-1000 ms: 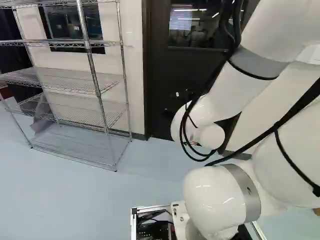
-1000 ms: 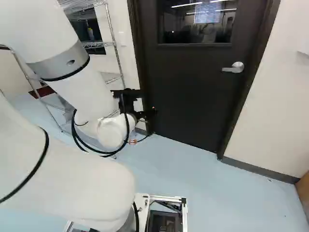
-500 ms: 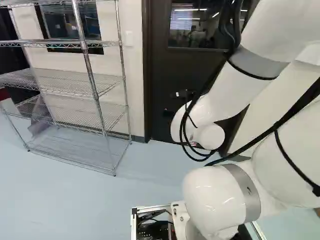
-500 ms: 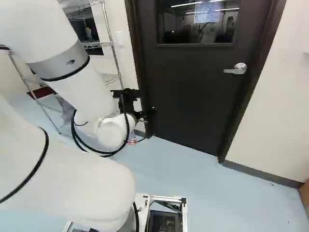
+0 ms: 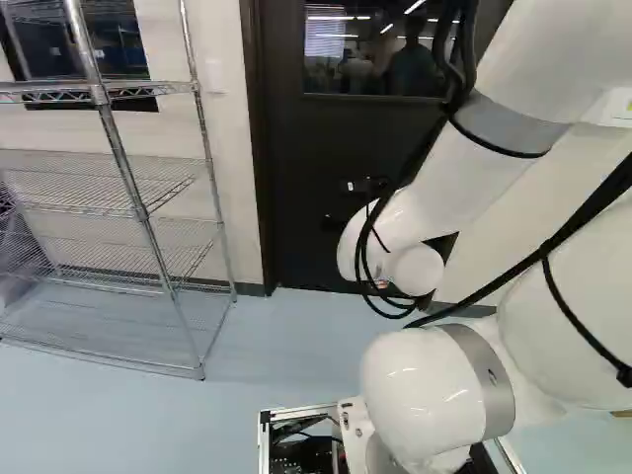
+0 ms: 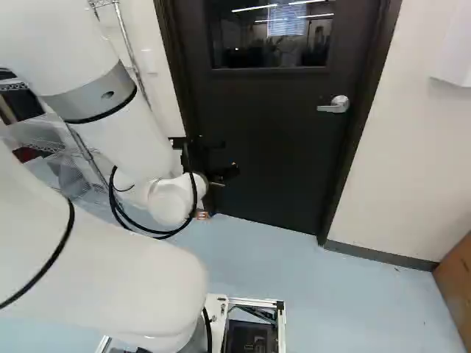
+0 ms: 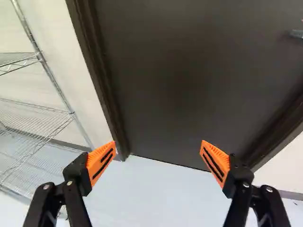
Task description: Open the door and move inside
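Note:
The gripper point(image 6: 222, 159) is held in front of the lower left part of the dark door point(image 6: 272, 147) in the right base view. That door is closed in its frame, and its silver lever handle point(image 6: 335, 104) sits to the right of the gripper and higher up. In the wrist view the gripper point(image 7: 158, 146) stands open, its orange pads wide apart with nothing between them; the door point(image 7: 184, 80) fills the view ahead. Only a bit of the handle point(image 7: 297, 34) shows there, far off to one side. The arm hides the handle in the left base view.
A wire shelf rack point(image 5: 148, 217) stands on the floor left of the door, against the pale wall point(image 5: 232, 168). Right of the door are more wall point(image 6: 397, 176), a white box point(image 6: 452, 55) mounted on it and a wooden cabinet point(image 6: 455, 283).
The base has moved: door, handle and rack have shifted left in both base views, and the rack looks larger. Against its lowest joint the arm holds the same pose.

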Tool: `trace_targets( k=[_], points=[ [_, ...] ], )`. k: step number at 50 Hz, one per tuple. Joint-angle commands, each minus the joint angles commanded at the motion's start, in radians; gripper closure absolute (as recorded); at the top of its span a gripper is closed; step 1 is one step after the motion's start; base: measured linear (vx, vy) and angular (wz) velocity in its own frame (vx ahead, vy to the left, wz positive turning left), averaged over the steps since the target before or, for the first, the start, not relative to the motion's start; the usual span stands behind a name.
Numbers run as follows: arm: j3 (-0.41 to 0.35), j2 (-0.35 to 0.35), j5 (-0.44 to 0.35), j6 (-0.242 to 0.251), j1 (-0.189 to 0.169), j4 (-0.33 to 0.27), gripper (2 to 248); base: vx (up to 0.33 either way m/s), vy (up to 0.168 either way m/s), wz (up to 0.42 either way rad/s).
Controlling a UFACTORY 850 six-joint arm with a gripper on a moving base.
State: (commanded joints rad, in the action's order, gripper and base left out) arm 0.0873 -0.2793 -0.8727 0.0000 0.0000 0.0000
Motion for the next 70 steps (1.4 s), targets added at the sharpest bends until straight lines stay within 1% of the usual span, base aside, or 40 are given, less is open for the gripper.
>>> trace_targets(
  k=[21,70],
  points=[
    [0.0,0.0,0.0,0.0,0.0,0.0,3,0.146,-0.012,-0.314],
    [0.0,0.0,0.0,0.0,0.0,0.0,3,0.134,0.022,-0.307]
  ],
)
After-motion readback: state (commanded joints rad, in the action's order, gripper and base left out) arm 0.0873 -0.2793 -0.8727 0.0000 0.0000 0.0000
